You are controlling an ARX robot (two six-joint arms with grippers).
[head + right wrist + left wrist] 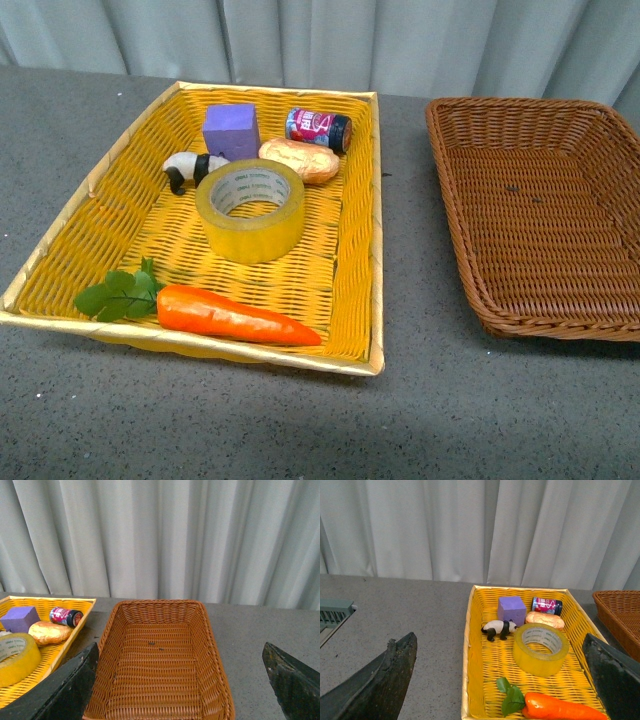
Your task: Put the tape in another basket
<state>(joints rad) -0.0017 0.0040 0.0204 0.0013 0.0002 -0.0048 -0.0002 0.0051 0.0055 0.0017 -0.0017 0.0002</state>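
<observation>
The tape (251,208), a yellow translucent roll with a white printed core, lies flat in the middle of the bright yellow basket (90,185). It also shows in the left wrist view (540,649) and at the edge of the right wrist view (15,657). The brown wicker basket (455,190) stands to the right with nothing in it; the right wrist view (160,625) looks into it. My left gripper (502,680) is open, above and short of the yellow basket. My right gripper (182,680) is open above the brown basket's near end. Neither arm shows in the front view.
The yellow basket also holds a purple cube (231,130), a toy panda (192,168), a bread roll (299,160), a small red jar (319,128) and a carrot with green leaves (235,315). A grey curtain hangs behind the table. A grey grille (332,615) lies at the left.
</observation>
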